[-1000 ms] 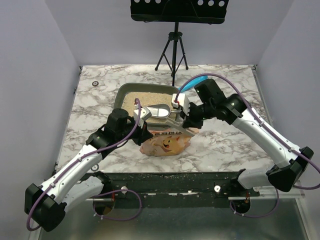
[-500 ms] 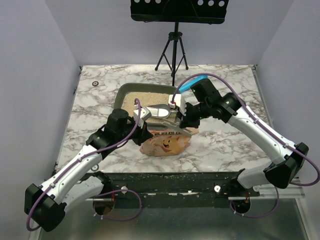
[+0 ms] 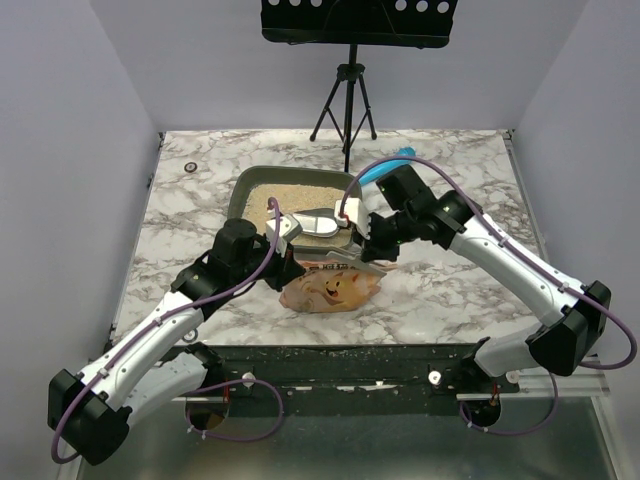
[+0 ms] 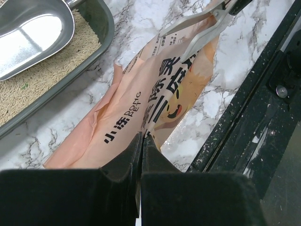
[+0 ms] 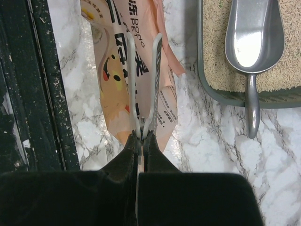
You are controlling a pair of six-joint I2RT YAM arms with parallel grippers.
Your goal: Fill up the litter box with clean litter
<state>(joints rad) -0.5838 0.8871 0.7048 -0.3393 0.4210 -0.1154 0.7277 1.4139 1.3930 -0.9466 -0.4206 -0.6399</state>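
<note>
The dark grey-green litter box [image 3: 240, 186] holds pale beige litter [image 3: 285, 192] and a silver scoop [image 3: 316, 222]; box [image 4: 102, 19], litter [image 4: 42, 75] and scoop [image 4: 33, 33] also show in the left wrist view. The orange-pink bag [image 3: 330, 288] lies just in front of it. My left gripper [image 3: 284, 260] is shut on the bag's edge [image 4: 136, 108]. My right gripper [image 3: 372, 246] is shut on silver scissors that reach over the bag [image 5: 113, 70]. The scissors also show in the left wrist view [image 4: 202, 28].
A black tripod stand [image 3: 348, 100] stands at the back of the marble table. A blue object [image 3: 385, 166] lies behind my right arm. A small dark disc [image 3: 190, 166] sits at the far left. A black rail [image 3: 400, 360] runs along the near edge.
My right arm has come down a little and carried the scissors lower over the bag. My left gripper and the bag have stayed put.
</note>
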